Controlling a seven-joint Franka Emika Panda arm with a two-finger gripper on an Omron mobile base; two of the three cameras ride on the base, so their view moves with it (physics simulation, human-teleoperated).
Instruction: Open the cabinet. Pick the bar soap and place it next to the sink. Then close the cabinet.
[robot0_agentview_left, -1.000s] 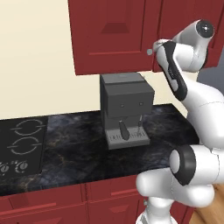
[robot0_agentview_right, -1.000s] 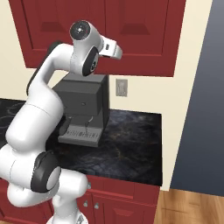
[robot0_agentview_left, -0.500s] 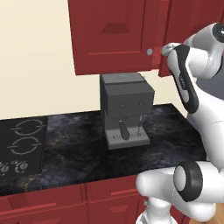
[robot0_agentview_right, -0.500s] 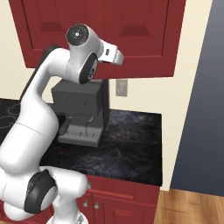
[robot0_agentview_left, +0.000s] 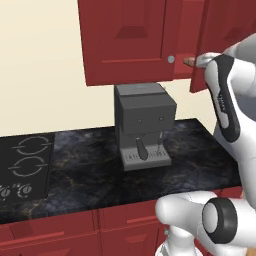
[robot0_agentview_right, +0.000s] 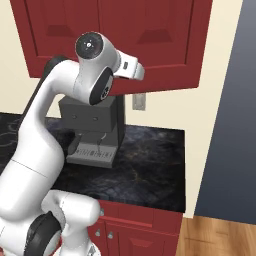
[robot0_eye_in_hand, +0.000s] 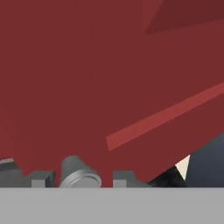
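The dark red cabinet (robot0_agentview_left: 130, 40) hangs above the counter. Its right door (robot0_agentview_left: 225, 35) stands partly swung out toward me, and its left door is closed with a round silver knob (robot0_agentview_left: 171, 59). My gripper (robot0_agentview_left: 196, 61) is at the lower left corner of the right door. In the hand view my gripper (robot0_eye_in_hand: 83, 179) is open around that door's silver knob (robot0_eye_in_hand: 80, 173), a dark fingertip on either side. A small brownish bar, the bar soap (robot0_agentview_left: 188, 61), shows in the gap on the red shelf. In the right base view the hand (robot0_agentview_right: 131, 67) is up against the cabinet (robot0_agentview_right: 160, 35).
A grey coffee machine (robot0_agentview_left: 144, 125) stands on the dark marbled counter (robot0_agentview_left: 90, 165) directly under the cabinet. A cooktop (robot0_agentview_left: 22, 162) lies at the counter's left end. Red lower drawers (robot0_agentview_left: 65, 232) run along the front. A wall outlet (robot0_agentview_right: 138, 101) sits to the right of the machine.
The right cabinet door has swung from closed to partly open as my arm pulled back with the knob. The soap now shows in the gap.
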